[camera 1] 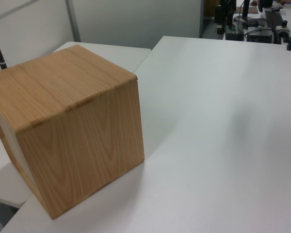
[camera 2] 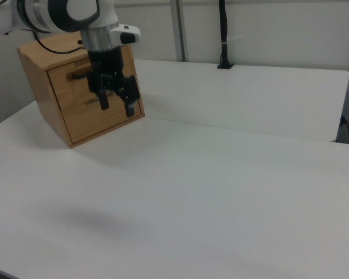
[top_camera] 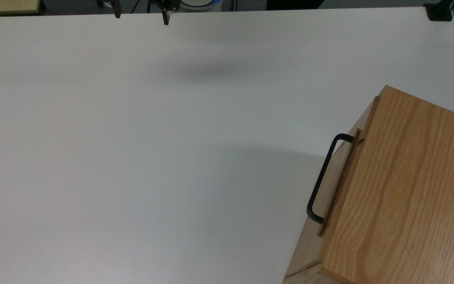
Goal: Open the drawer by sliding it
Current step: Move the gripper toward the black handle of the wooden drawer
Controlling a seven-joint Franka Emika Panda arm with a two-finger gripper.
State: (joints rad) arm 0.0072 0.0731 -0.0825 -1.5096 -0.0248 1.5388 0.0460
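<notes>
Two black fingers (camera 2: 128, 106) of the gripper (camera 2: 117, 104) are seen spread apart with nothing held between them, pointing down above the white table (camera 2: 232, 174). In the top view the fingertips are seen at the far edge of the table, near the top view's left of centre, with a soft shadow cast on the tabletop beneath. Above the gripper (top_camera: 141, 14), a white and grey wrist of the arm (camera 2: 75, 14) is seen in the right view.

At the top view's lower right, an oak-grained cabinet (top_camera: 404, 189) is set on the table, turned at an angle. The drawer (top_camera: 343, 175) is found in its upper front, closed or almost so, its front panel nearly flush with the cabinet. A long thin black handle (top_camera: 321, 177) is fixed along that panel, facing the open table. In the left view the cabinet's plain back and side (camera 1: 82, 145) are shown.

The gripper is well apart from the handle, so the approach step is judged to be in hand. Next, the open fingers must be carried across the table, lowered around the bar, closed on it, and the drawer pulled straight outward along its slide.
</notes>
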